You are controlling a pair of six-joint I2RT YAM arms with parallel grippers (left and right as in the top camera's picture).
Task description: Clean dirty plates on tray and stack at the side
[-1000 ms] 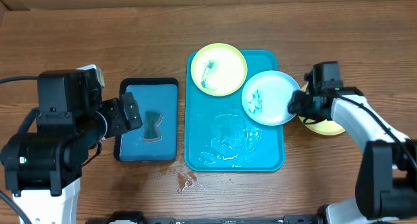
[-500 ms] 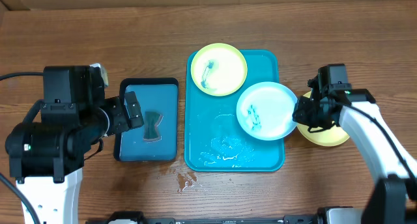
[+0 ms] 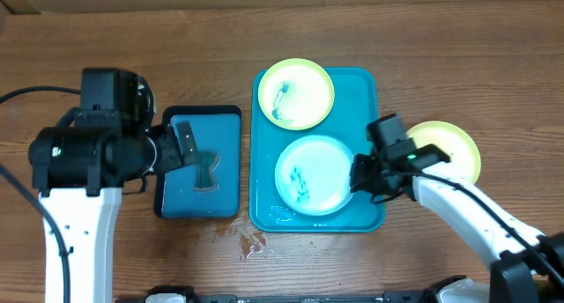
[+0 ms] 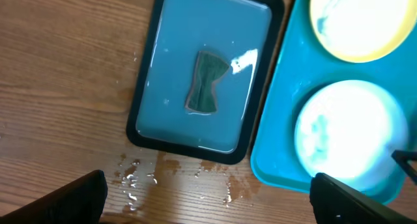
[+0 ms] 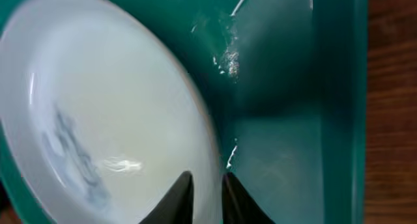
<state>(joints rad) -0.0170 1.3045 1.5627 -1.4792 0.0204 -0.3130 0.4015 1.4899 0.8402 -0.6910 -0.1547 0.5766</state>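
Right tool (image 5: 207,196) pinching right rim of the light blue plate (image 3: 311,174), one finger on each side of the rim; plate lies in near half of the turquoise tray (image 3: 264,144), blue-green smear left of its centre; wet film on tray floor around it; yellow-green plate (image 3: 294,93) in far half of tray, smeared on its left; second yellow-green plate (image 3: 448,149) on the table (image 3: 441,39) just right of tray; left tool (image 3: 181,147) spread wide, empty, above left edge of small black-rimmed tray (image 3: 201,111); dark cloth scrap (image 3: 208,169) lies in it; water spots (image 3: 251,244) on table near it.
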